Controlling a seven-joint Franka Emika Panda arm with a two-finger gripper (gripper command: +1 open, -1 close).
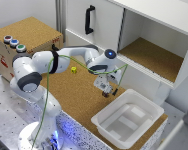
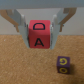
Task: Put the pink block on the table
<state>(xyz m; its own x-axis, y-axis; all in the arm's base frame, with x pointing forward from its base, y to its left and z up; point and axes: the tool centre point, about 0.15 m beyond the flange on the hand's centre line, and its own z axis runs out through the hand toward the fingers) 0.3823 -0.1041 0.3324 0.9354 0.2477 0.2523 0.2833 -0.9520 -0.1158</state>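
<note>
The gripper point(image 2: 39, 34) holds the pink block point(image 2: 39, 34) between its fingers, above the table point(image 1: 81, 92) at the exterior view's centre. Lower it straight down, release only when it touches the cork, clear of the purple block point(image 2: 63, 63).

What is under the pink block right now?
In the wrist view, the small pink lettered cube is held between the jaws above bare brown cork table. A small purple and yellow block lies nearby, not beneath. The cube's underside is hidden.
</note>
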